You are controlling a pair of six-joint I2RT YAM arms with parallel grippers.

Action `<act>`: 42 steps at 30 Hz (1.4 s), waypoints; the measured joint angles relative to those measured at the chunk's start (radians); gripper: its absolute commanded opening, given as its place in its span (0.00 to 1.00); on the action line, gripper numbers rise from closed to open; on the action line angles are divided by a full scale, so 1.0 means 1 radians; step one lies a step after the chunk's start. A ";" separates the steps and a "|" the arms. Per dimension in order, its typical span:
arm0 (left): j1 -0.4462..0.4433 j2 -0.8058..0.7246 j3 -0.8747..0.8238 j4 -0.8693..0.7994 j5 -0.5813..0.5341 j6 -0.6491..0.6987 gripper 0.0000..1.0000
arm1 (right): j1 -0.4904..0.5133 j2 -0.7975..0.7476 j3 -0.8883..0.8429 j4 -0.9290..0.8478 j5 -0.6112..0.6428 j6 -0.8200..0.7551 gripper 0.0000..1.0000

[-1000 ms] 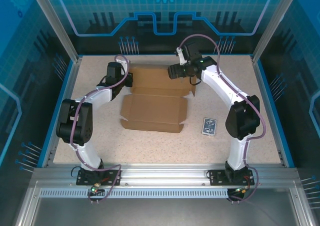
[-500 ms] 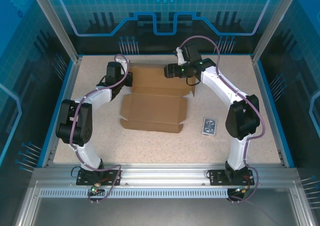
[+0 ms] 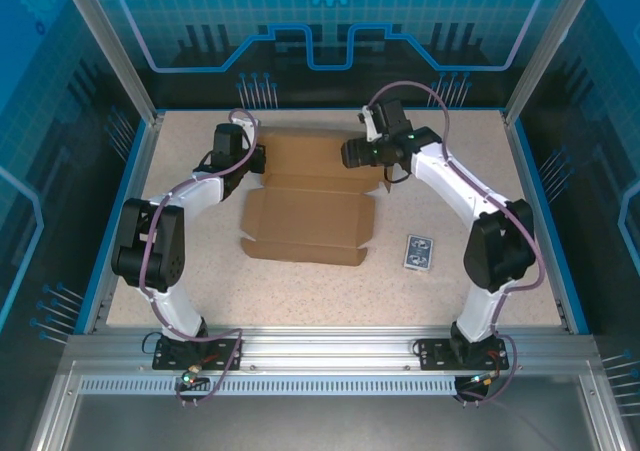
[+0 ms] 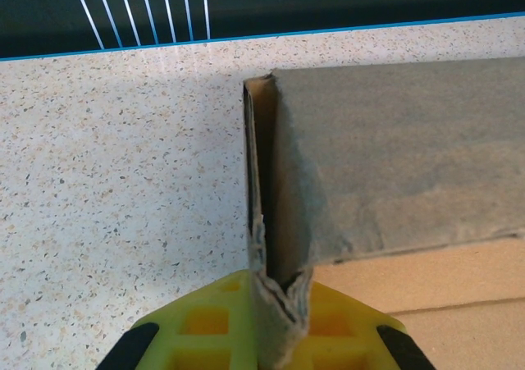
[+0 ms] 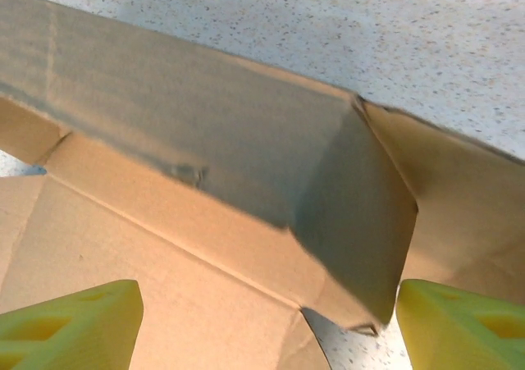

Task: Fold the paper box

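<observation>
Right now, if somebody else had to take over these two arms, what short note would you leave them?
Left pincer: shut, pinching a flap at the far left corner of the paper box.
Right pincer: open, facing the raised flap at the far right corner, gripping nothing.
Done: the far wall is stood up; the near panel lies flat on the table.
Left: tuck the end flaps, raise the other walls, close it.

Your top camera looks down from behind; both wrist cameras press close to the paper box [image 3: 308, 216] at upper centre, probably sharing one wall.
</observation>
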State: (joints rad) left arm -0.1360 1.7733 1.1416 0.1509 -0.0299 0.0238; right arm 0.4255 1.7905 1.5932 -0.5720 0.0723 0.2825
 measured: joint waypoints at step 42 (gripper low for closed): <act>0.000 -0.003 0.000 -0.016 -0.001 0.000 0.00 | 0.085 0.056 -0.484 0.492 0.289 0.162 0.86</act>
State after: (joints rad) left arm -0.1360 1.7699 1.1416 0.1349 -0.0307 0.0238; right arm 0.5106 1.8462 1.1095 -0.0803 0.3611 0.4446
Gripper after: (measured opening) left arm 0.082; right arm 0.857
